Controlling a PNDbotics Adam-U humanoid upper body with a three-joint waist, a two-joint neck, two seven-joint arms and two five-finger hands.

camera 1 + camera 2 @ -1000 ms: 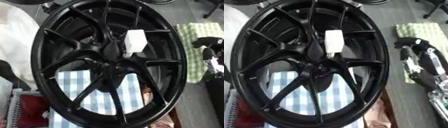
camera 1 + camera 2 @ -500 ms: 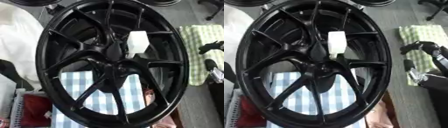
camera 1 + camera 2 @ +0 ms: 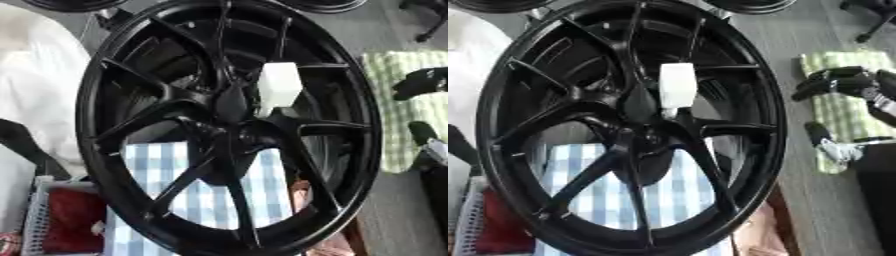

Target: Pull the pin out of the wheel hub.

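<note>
Right of the black wheel hub, over a green checked cloth, the robot's right hand shows black, segmented fingers with rounded tips. A silver-grey joint piece with a pale band sits behind them, and the lower thumb part is black ending in light metal.

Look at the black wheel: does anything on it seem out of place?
Yes. A white block-shaped pin sticks out near the centre of the black wheel hub, the only pale part on it. The right hand is off to the side, not touching it.
</note>
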